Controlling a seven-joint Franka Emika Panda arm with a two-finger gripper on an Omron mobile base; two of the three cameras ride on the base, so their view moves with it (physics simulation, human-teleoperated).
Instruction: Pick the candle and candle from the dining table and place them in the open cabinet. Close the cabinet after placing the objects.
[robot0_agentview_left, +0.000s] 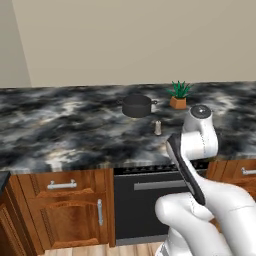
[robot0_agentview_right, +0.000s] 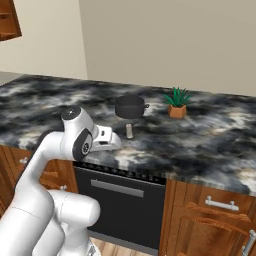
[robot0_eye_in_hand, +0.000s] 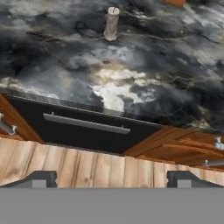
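The black stone-look desk (robot0_agentview_left: 60, 130) with white and grey veins carries a short beige-grey cylinder candle (robot0_agentview_left: 158, 127) standing upright, well back from the front edge and just in front of a black round pot (robot0_agentview_left: 136, 106). To the right of the pot sits a small green plant in an orange pot (robot0_agentview_left: 178, 95). The tool (robot0_eye_in_hand: 111, 179) hangs in front of the desk, above the wooden floor (robot0_eye_in_hand: 87, 164), its fingers spread wide and holding nothing. Below the desk edge is a black oven front (robot0_agentview_right: 120, 200) with a silver bar handle.
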